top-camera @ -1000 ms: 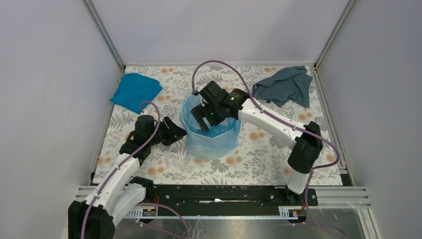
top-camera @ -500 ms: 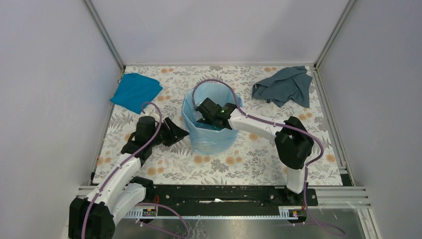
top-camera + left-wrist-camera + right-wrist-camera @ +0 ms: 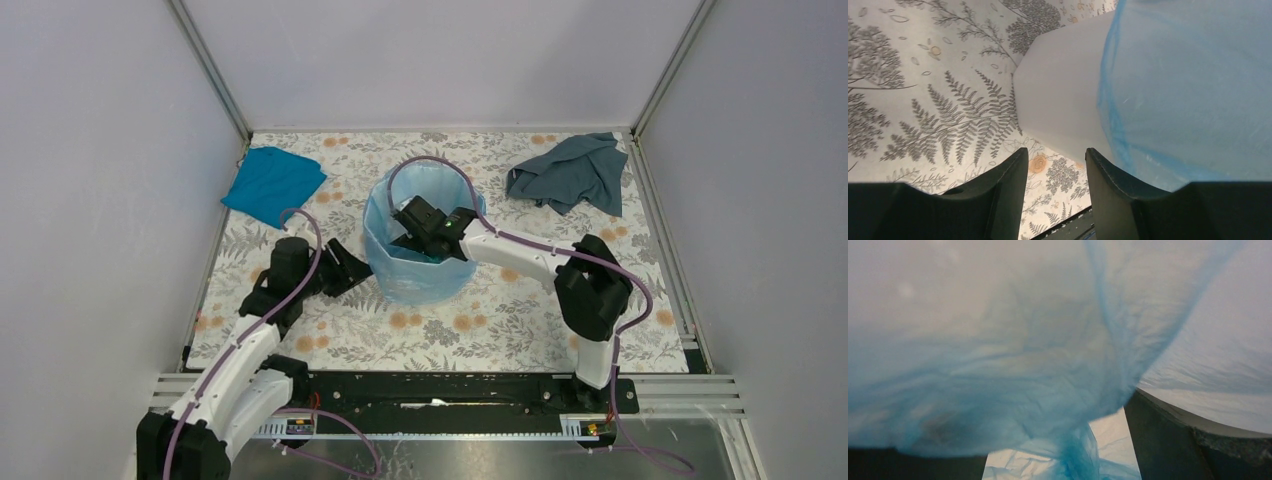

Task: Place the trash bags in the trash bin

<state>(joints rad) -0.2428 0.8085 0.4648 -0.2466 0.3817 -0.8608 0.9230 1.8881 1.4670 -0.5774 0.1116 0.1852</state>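
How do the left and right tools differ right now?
Left tool sits outside the bin, low by its white wall; right tool reaches down inside it. Left tool's gap is empty; film of the blue bag hangs in the right tool's gap. Shared: both look open, neither clamped on anything.

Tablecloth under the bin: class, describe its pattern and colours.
The tablecloth is pale, printed with grey fern leaves and small orange flowers; the left wrist view shows it best.
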